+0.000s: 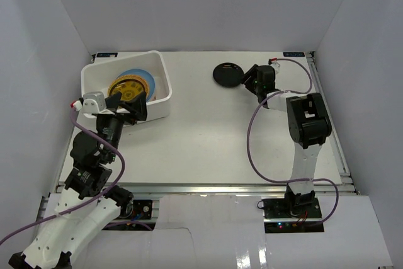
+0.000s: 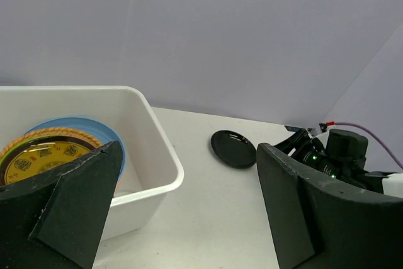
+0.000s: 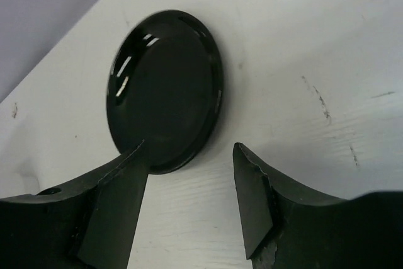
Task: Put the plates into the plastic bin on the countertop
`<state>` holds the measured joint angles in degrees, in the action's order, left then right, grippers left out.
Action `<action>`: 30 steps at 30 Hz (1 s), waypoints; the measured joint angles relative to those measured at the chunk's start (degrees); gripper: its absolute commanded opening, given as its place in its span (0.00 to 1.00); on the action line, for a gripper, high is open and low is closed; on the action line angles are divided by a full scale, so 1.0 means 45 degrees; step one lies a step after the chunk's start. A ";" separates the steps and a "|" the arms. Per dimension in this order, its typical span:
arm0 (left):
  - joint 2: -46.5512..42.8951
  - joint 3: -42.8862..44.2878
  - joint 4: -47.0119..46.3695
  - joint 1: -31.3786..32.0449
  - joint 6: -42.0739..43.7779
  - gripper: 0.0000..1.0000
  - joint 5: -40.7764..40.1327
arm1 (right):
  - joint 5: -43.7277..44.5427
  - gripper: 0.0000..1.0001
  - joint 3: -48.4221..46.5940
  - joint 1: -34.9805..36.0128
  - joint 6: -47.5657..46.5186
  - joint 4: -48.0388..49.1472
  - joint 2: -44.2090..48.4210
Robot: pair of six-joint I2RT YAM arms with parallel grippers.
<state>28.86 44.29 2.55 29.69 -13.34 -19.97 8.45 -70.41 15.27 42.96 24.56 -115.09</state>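
The white plastic bin (image 1: pixel 162 83) stands at the back left of the countertop (image 1: pixel 208 143). In it lie a yellow plate with a dark pattern (image 1: pixel 126 86) on a light blue plate (image 1: pixel 143 77); both show in the left wrist view (image 2: pixel 44 155). A black plate (image 1: pixel 227 74) lies flat on the countertop at the back middle, also in the left wrist view (image 2: pixel 233 148) and the right wrist view (image 3: pixel 165 89). My right gripper (image 1: pixel 247 80) is open, just right of the black plate; one fingertip (image 3: pixel 129 174) overlaps its near edge. My left gripper (image 1: pixel 129 106) is open and empty at the bin's near edge.
White walls enclose the countertop on three sides. Metal rails (image 1: pixel 337 149) run along its edges. A purple cable (image 1: pixel 252 137) loops beside the right arm. The other plates are out of view.
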 measured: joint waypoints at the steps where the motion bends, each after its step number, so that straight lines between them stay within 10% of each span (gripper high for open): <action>1: 0.0039 0.0000 -0.0005 0.0000 0.0000 0.98 0.0029 | -0.0185 0.62 0.0010 -0.0170 0.0243 0.0024 -0.0321; 10: 0.0253 0.0000 0.0000 0.0000 0.0015 0.98 0.0291 | -0.1496 0.45 -0.1792 -0.0675 0.2127 0.0816 -0.3036; 14: 0.0398 0.0000 0.0000 0.0000 0.0058 0.98 0.0345 | -0.1773 0.10 -0.2409 -0.0675 0.2997 0.1161 -0.3847; 30: 0.0529 0.0000 0.0005 -0.0243 0.0000 0.98 0.1049 | -0.3201 0.08 0.1588 -0.0044 0.2861 0.3400 0.1719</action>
<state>31.24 44.29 2.57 28.60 -13.34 -15.25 -5.96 -63.26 15.07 55.83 39.86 -107.35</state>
